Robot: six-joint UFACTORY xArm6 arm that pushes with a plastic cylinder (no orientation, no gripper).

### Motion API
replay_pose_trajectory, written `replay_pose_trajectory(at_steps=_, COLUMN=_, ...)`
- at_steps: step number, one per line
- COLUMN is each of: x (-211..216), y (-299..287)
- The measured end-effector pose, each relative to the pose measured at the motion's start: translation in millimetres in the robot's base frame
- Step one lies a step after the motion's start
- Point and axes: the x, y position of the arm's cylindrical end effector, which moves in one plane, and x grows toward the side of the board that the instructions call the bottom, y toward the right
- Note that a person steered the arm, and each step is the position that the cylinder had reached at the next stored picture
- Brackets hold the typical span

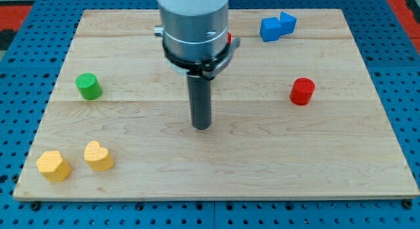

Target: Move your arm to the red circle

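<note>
pincer none; my tip (201, 127) mid-board, well left of red circle (302, 91); arm hides small red bit (229, 38).

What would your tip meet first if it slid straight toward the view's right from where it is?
Probably nothing: my tip sits lower in the view than the red circle, so a straight slide right looks free to the board's edge. Depth is hard to judge, though.

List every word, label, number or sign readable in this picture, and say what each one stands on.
None: no readable text, number or sign shows anywhere in this view.
The wooden board is bare wood grain.
The red circle, green cylinder, blue blocks, yellow hexagon block and yellow heart block carry no markings.
The arm's grey housing above my tip shows no legible label.
</note>
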Motion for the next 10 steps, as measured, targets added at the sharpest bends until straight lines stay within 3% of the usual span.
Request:
replay_pose_trajectory(at_steps=6, x=2.0, y=14.5)
replay_pose_trajectory(at_steps=8, x=22.8, y=109.2)
replay_pose_trajectory(at_steps=9, x=2.8, y=159.3)
replay_pose_trajectory(at_steps=10, x=-19.2, y=167.5)
